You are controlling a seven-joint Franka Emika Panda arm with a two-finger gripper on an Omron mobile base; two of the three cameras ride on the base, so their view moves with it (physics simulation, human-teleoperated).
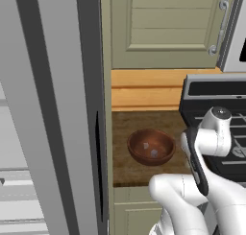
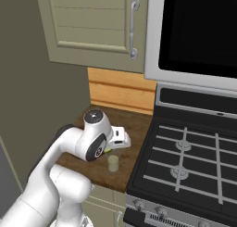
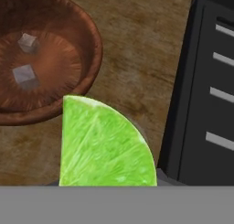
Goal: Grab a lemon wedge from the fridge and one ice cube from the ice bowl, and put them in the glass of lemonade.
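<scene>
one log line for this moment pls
gripper: shut on lemon wedge | position: above glass of lemonade | ice bowl: two cubes | wedge not yet dropped

Kitchen: stove (image 2: 185,161), cabinets (image 2: 92,22), apparently fridge (image 1: 53,109).

No readable text, labels, brand names, numbers or signs appear in any of the views.
</scene>
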